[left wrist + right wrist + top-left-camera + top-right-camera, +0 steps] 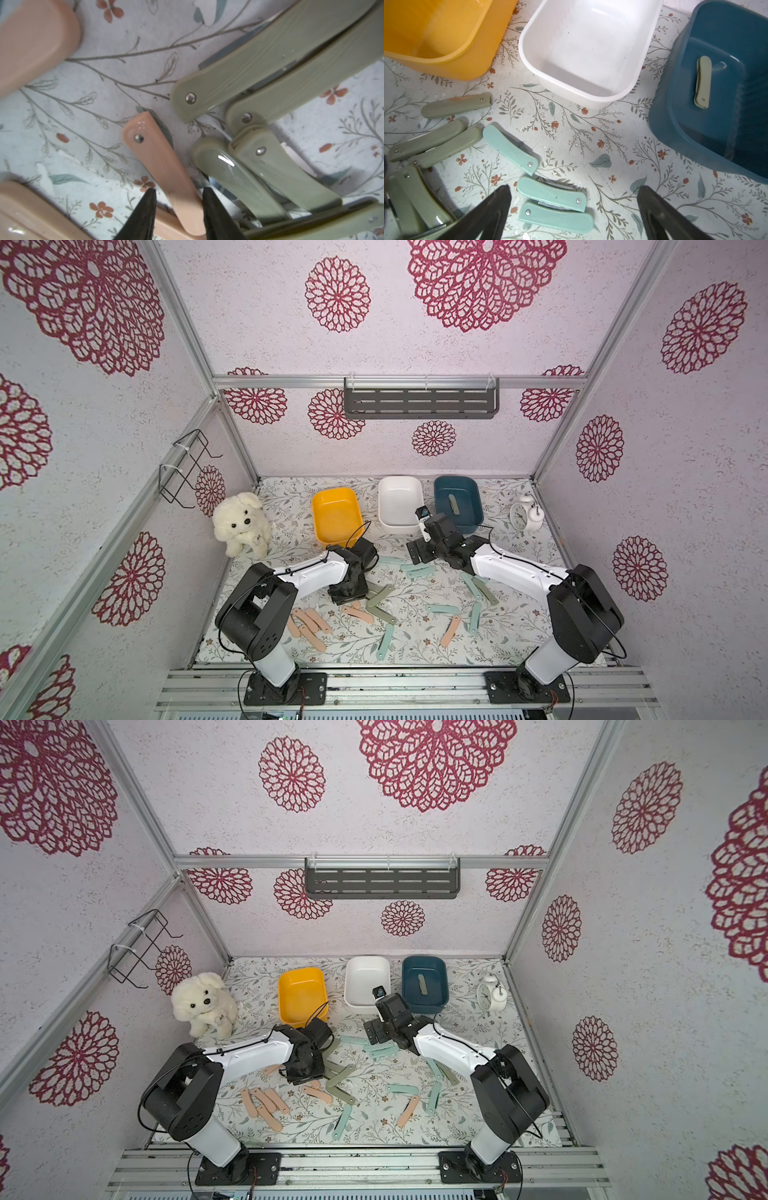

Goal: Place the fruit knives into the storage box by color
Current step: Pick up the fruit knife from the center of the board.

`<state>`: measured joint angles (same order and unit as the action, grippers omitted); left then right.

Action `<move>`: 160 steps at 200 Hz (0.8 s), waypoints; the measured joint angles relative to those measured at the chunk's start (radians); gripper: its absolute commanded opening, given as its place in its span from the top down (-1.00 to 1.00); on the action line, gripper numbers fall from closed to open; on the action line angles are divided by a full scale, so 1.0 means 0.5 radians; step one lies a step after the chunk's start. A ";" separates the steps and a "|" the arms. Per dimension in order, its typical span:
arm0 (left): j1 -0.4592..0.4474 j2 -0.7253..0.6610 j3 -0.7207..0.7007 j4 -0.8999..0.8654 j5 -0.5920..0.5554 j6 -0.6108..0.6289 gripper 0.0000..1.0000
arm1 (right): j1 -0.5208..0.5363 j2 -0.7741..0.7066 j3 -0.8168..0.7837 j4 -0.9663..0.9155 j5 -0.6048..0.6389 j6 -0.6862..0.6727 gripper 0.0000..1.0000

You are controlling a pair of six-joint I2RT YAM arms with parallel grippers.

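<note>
Box in yellow (334,514), likely peach's home, lies just beyond my left gripper (178,192), the nearer arm. My right gripper (574,187) hangs wide open over mint knives (552,195). Left jaws straddle a peach knife (158,158) across its long axis, one jaw touching, the other just short: unclamped, I judge.

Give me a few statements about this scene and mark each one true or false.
1. The blue bin holds one green knife. True.
2. The white bin holds two pink knives. False: it is empty.
3. The left tool straddles a pink knife. True.
4. The right tool grips a mint knife. False: it is open and holds nothing.
</note>
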<state>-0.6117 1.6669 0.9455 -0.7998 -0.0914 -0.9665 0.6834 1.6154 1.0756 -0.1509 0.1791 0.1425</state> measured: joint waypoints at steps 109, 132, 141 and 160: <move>-0.037 -0.108 -0.151 -0.026 -0.064 -0.014 0.36 | 0.000 0.041 0.000 0.018 0.005 0.000 -0.99; -0.041 -0.111 -0.155 -0.032 -0.066 -0.014 0.41 | 0.000 0.046 0.000 0.018 0.014 0.000 -0.99; -0.041 -0.111 -0.155 -0.031 -0.066 -0.014 0.45 | 0.000 0.047 0.000 0.018 0.018 0.000 -0.99; -0.042 -0.111 -0.155 -0.027 -0.063 -0.012 0.54 | 0.000 0.050 0.000 0.018 0.024 0.000 -0.99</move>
<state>-0.6327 1.6115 0.8680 -0.8131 -0.1226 -0.9726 0.6834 1.6402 1.0756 -0.1421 0.1909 0.1425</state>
